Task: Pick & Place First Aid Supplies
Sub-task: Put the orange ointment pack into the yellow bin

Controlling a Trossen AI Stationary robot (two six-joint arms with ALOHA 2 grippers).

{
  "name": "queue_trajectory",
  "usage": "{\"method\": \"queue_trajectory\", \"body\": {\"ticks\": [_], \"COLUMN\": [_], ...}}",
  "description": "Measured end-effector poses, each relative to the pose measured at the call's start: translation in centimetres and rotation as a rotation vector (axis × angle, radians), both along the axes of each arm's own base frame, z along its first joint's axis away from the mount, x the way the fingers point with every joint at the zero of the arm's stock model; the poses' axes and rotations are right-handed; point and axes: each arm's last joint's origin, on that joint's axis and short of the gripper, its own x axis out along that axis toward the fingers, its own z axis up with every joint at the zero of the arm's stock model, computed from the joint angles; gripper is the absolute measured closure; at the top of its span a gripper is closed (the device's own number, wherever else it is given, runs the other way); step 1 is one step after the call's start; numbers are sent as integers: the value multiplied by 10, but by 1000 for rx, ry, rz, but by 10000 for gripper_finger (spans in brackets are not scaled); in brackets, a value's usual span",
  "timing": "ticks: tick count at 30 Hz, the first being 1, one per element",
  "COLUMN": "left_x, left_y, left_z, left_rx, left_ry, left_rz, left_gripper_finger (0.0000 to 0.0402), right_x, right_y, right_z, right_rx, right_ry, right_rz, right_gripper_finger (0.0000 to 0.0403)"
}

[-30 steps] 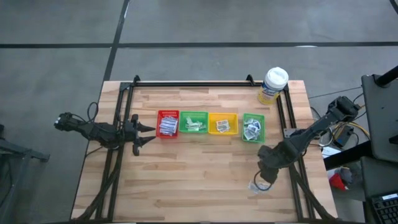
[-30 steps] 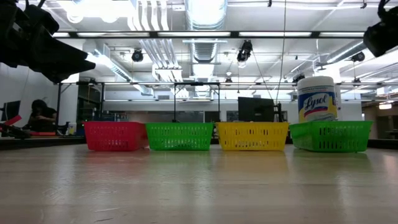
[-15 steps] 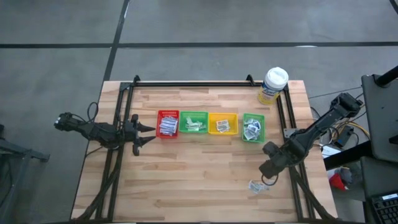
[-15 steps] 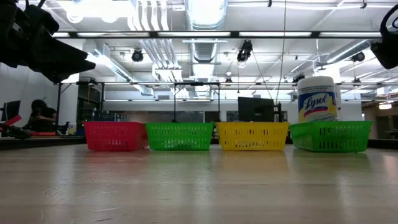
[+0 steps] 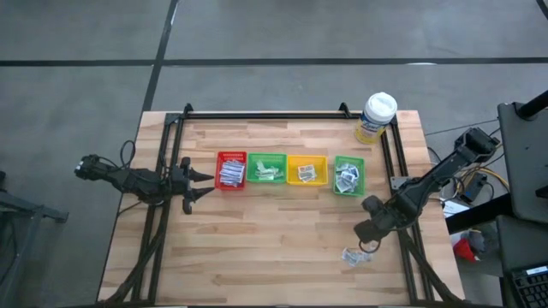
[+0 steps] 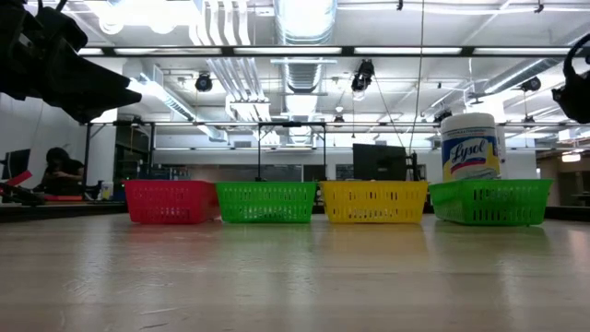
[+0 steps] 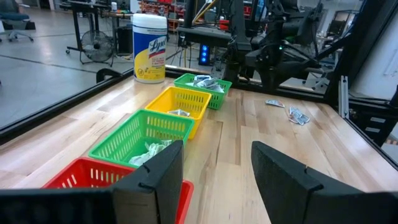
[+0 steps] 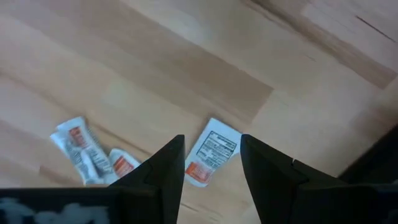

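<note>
Mostly sorted: four small plastic trays (image 5: pixel 288 169) hold packets; the right tool (image 5: pixel 366 244), open and empty, hangs above loose white paper packets (image 8: pixel 210 158).

Grey concrete floor (image 5: pixel 274 34) spreads beyond the desk (image 5: pixel 274 257), dark seams crossing it. Looking level past the left end effector (image 6: pixel 92 88), bright ceiling lights (image 6: pixel 304 18) glare over white ducts (image 6: pixel 226 74) and hanging rails. A person (image 6: pixel 57 171) sits far off beneath that end effector, and a dark monitor (image 6: pixel 378 161) stands in the middle distance.
</note>
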Motion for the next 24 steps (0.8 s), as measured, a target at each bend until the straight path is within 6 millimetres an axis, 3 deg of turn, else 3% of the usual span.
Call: {"method": "queue_trajectory", "body": {"ticks": [16,24], "left_x": [0,0], "left_y": [0,0], "left_z": [0,0], "left_rx": [0,0], "left_ry": [0,-1], "left_rz": [0,-1], "left_gripper_finger": [213,213], "right_x": [-2,-3], "right_y": [-1,0], "right_z": [-25,-27], "right_rx": [85,120], "right_ry": [-22,11], "right_rz": [-144,-166], "right_gripper_finger": [246,260]}}
